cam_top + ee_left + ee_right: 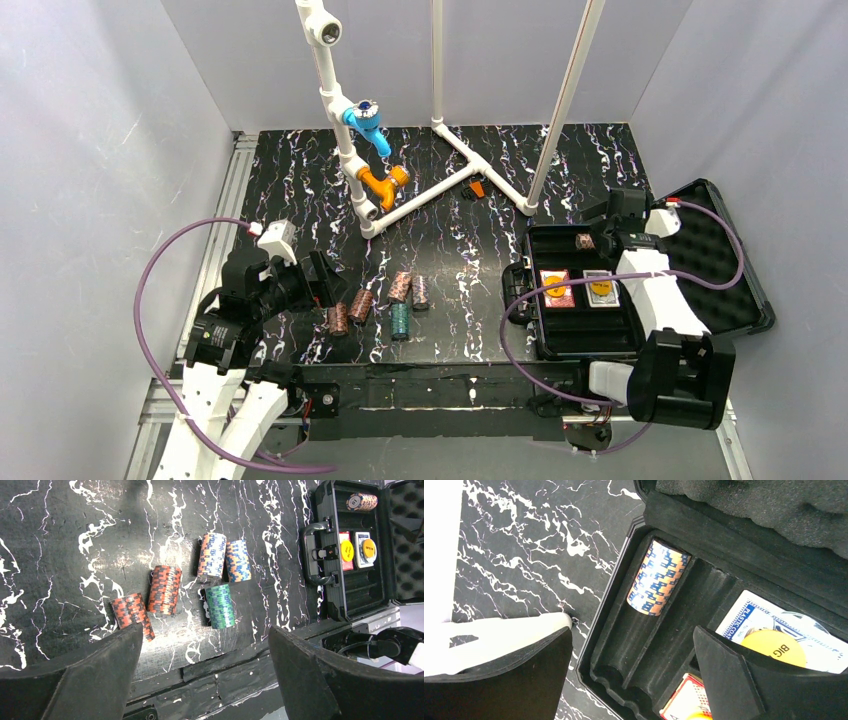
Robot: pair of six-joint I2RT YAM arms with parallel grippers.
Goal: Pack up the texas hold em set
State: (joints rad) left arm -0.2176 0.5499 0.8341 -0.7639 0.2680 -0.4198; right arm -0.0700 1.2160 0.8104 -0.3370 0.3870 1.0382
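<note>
My left gripper [205, 632] hangs spread wide, holding nothing, over the near left of the desk [450, 200]. Five chip stacks lie on their sides just beyond it. From left to right they are the red stack [131, 611], the orange-red stack [164, 590], the green stack [220, 606] nearest me, and behind it a pair of orange-and-blue stacks [212, 555] that touch each other.

I judge the step in hand to be taking one of these across to the open case [585, 330] on the right. To do it well I should pick a roll that lies apart from the others. The red stack looks slightly fanned, so the green may be the safer one. I would turn my wrist so the pads press on its two flat ends, which keeps the chips squeezed together. Pinching the curved side would likely spill them.

In the case, one orange-and-blue roll [658, 577] lies in the far-left groove, with bare grooves beside it and the card decks [557, 288] in the middle. My right gripper [631, 670] hovers above that roll, also wide and holding nothing.
</note>
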